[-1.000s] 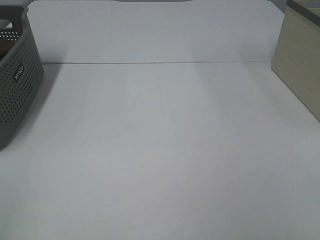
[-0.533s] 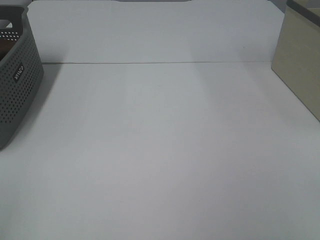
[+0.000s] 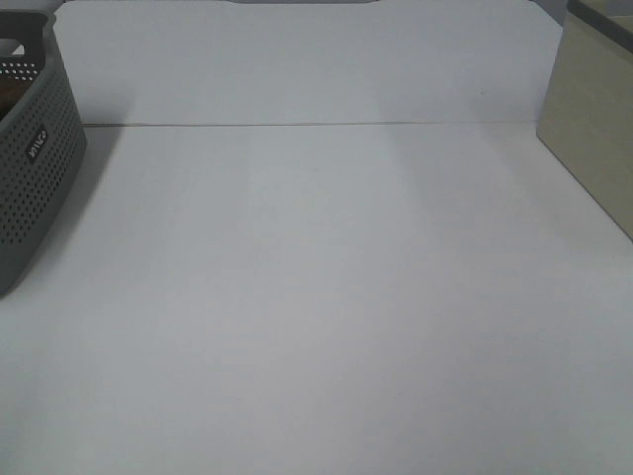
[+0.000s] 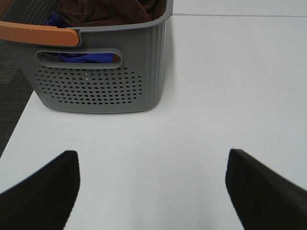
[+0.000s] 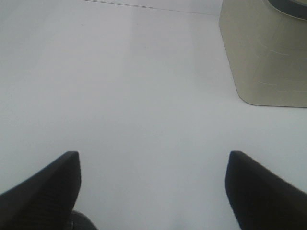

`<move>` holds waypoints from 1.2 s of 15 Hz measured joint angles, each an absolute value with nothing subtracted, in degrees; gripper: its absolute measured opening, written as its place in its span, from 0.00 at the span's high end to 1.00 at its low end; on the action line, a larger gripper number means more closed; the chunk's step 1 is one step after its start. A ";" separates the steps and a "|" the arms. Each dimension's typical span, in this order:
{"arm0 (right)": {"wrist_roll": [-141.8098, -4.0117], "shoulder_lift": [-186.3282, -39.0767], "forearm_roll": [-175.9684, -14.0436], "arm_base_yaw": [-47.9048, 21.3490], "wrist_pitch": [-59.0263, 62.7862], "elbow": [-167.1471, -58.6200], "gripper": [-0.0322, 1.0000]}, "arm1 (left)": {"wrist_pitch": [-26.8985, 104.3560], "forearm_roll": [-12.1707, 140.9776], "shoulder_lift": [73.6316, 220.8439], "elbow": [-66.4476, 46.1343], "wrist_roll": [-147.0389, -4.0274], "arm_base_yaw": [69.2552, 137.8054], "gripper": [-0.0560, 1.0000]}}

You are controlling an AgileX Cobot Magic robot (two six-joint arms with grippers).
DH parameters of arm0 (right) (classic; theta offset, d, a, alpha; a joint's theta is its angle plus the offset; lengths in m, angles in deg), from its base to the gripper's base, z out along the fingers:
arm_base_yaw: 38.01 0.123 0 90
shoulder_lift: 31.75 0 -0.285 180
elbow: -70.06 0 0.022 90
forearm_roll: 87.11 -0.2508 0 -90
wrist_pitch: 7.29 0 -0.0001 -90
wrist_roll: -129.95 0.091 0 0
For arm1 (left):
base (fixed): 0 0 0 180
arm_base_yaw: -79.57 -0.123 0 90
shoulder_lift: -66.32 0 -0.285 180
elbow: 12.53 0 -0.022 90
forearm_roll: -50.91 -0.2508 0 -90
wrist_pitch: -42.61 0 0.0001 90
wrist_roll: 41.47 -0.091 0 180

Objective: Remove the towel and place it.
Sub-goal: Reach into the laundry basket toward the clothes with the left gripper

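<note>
The towel [image 4: 109, 10] lies apparently bunched in the grey basket [image 4: 103, 88], untouched.
Both left gripper [image 4: 152, 189] and right gripper [image 5: 152, 189] gape empty; the left probably must reach over its rim.

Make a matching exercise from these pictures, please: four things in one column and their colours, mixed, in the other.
Things:
1. towel
2. basket
3. handle on the basket's rim
4. box

Colours:
A. grey
B. dark brown
C. beige
D. orange

Right pairs: 1-B, 2-A, 3-D, 4-C
</note>
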State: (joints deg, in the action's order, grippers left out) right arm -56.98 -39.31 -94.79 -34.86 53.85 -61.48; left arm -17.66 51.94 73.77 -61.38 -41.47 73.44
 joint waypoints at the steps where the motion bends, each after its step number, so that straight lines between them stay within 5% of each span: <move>1: -56.98 -39.31 -94.79 -34.86 53.85 -61.48 0.20 | -17.66 51.94 73.77 -61.38 -41.47 73.44 0.22; 18: -56.98 -39.31 -94.79 -34.86 53.85 -61.48 0.20 | -17.66 51.76 73.77 -61.38 -41.47 74.75 0.22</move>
State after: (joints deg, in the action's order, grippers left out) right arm -56.98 -39.31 -94.79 -34.86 53.85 -61.48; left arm -17.66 51.76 73.77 -61.38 -41.47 74.75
